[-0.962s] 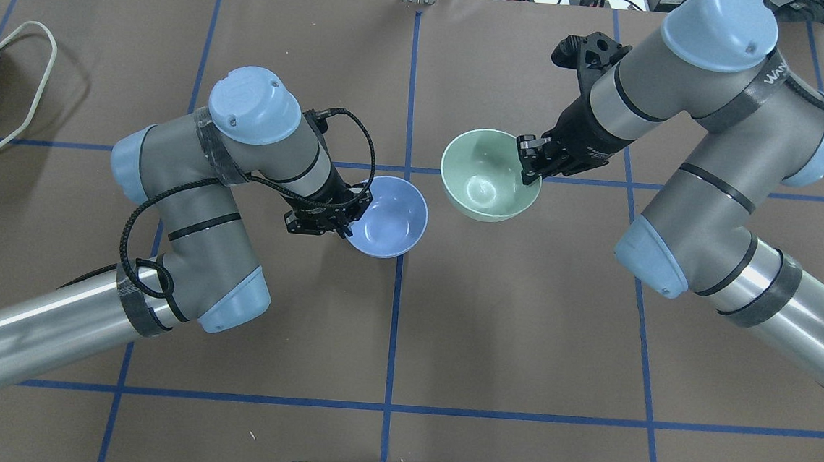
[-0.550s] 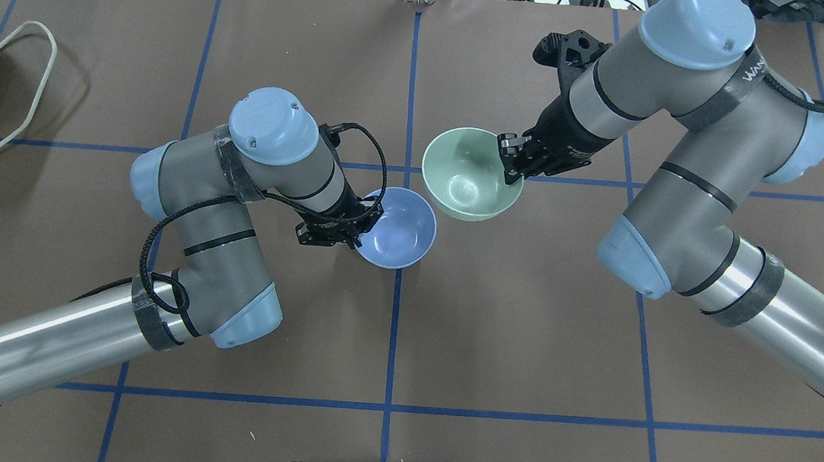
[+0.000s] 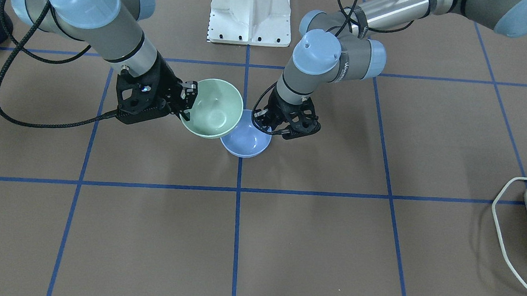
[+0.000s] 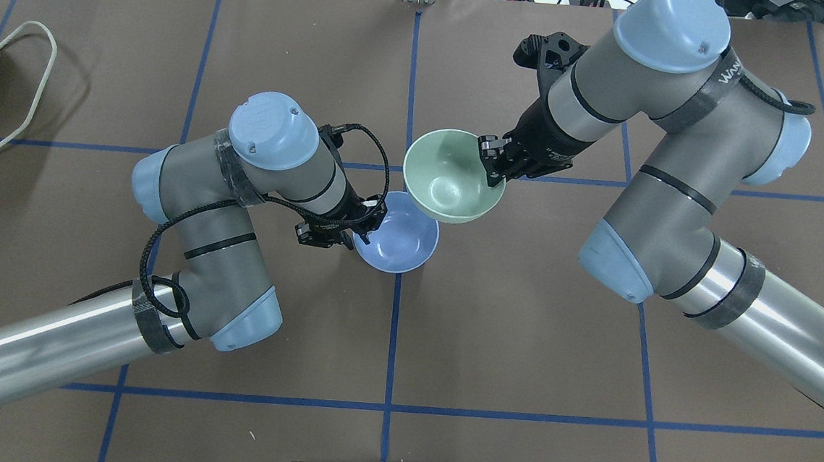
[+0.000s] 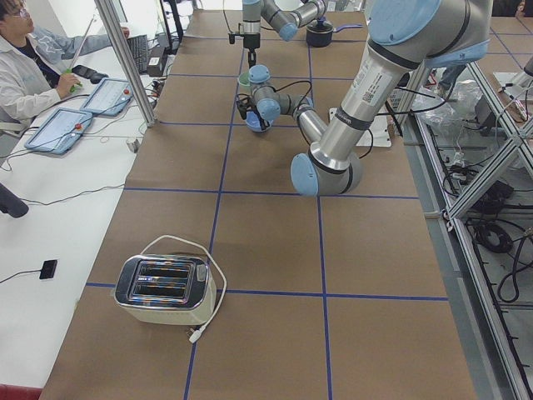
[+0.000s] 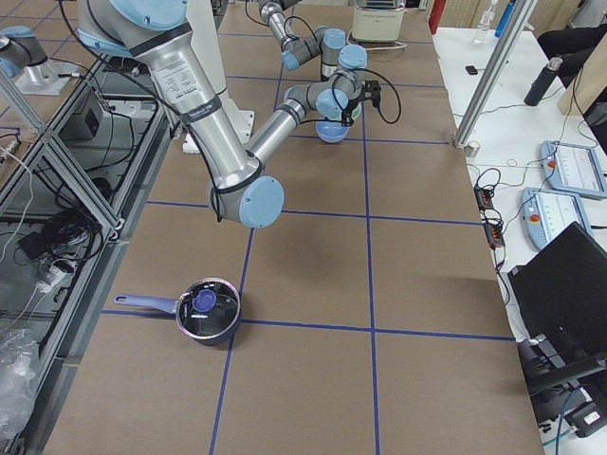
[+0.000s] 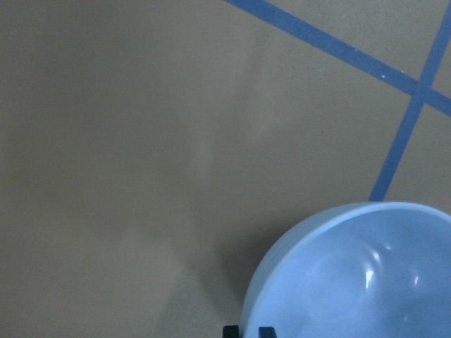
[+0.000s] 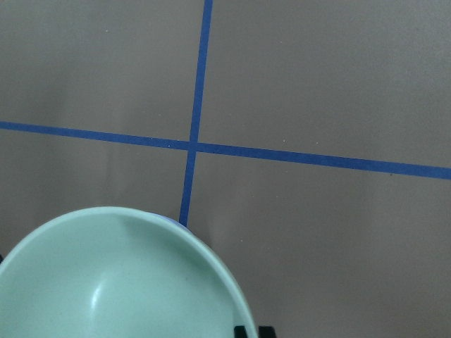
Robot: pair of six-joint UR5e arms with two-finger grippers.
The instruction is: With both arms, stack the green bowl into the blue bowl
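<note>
The green bowl (image 4: 450, 177) hangs tilted from my right gripper (image 4: 492, 168), which is shut on its right rim. The blue bowl (image 4: 398, 236) rests on the table, my left gripper (image 4: 363, 224) opening at its left rim. In the overhead view the green bowl's lower left edge overlaps the blue bowl's far rim. The front view shows the green bowl (image 3: 214, 109) higher than the blue bowl (image 3: 246, 143) and partly over it, with the right gripper (image 3: 188, 99) and the left gripper (image 3: 261, 120) on opposite sides. The wrist views show the blue bowl (image 7: 352, 278) and the green bowl (image 8: 116, 282).
A toaster (image 5: 162, 287) with a white cord (image 4: 11, 98) stands at the table's far left. A dark pot (image 6: 207, 309) sits at the far right end. The white pedestal (image 3: 251, 10) is behind the bowls. An operator (image 5: 25, 58) sits beside the table.
My right arm has carried the green bowl leftward until it overlaps the blue bowl's rim. My left arm moved the blue bowl slightly right and forward, then held nearly still.
</note>
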